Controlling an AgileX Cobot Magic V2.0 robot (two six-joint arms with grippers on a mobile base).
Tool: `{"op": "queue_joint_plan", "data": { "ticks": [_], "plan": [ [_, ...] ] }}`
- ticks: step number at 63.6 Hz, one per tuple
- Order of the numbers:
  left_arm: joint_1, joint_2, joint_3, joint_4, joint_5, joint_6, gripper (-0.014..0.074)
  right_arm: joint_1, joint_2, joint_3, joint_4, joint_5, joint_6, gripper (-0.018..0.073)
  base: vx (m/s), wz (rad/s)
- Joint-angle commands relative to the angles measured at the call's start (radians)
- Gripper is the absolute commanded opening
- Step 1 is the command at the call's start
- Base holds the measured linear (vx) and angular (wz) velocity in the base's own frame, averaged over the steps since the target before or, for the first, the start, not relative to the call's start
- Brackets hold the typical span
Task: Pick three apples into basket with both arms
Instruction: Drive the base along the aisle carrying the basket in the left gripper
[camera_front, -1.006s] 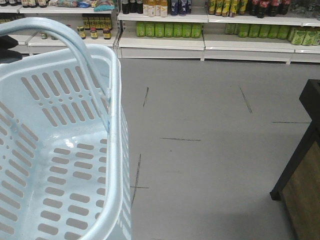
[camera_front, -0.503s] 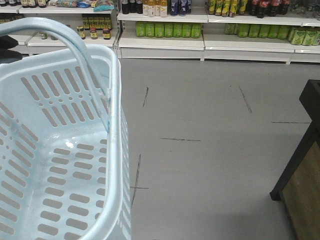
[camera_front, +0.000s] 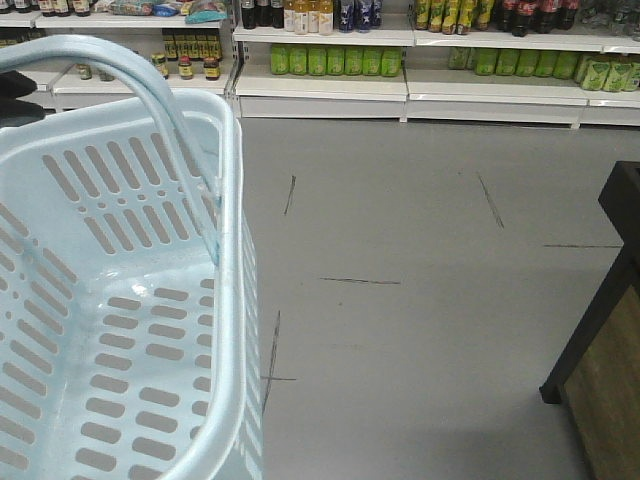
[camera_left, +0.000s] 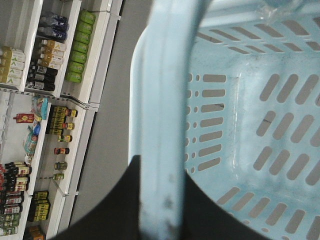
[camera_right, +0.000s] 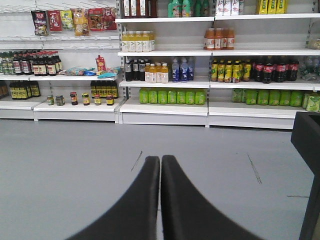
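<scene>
Black left fingers (camera_left: 119, 206) are clenched on the pale blue hoop handle (camera_left: 160, 100), one finger on each side of the bar. The bar runs straight out between them, so its long axis lines up with the way the fingers point. From that bar hangs the pale blue-white slotted plastic basket (camera_left: 250, 100), its open mouth turned up towards the left wrist camera. Its slotted floor and walls show bare, with no fruit lying in it. The front view shows the same basket (camera_front: 120, 230) filling the left side, with the handle (camera_front: 150, 80) arching up and out of frame at the left edge.

Black right fingers (camera_right: 145, 200) are pressed together with nothing between them. They point level across the grey floor (camera_right: 75, 150) towards the white shop shelves (camera_right: 165, 107) stocked with bottles and jars.

No dark red apples appear in any view, so I cannot tell which way they lie from either arm. A dark-framed counter (camera_front: 610, 330) with a wooden side stands at the right edge, just beside the right arm and well apart from the basket. Its top is out of frame.

My judgement is that no apple has gone in yet and the task is at its start. With the left arm taken up by the basket, the picking should fall to the free right arm. Those fingers would need to open and find the fruit, and the basket mouth lies to their left for the drop.
</scene>
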Motion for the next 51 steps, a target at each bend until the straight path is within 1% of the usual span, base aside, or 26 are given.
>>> {"op": "queue_joint_plan", "data": {
  "ticks": [1,51],
  "plan": [
    [-0.005,-0.019,-0.028,0.027,-0.043,-0.006,-0.0006,-0.005,0.010,0.010,-0.003,-0.077,-0.007,-0.0008,0.03,-0.01],
    [-0.005,-0.019,-0.028,0.027,-0.043,-0.006,-0.0006,-0.005,0.010,0.010,-0.003,-0.077,-0.007,-0.0008,0.05,-0.02]
  ]
}}
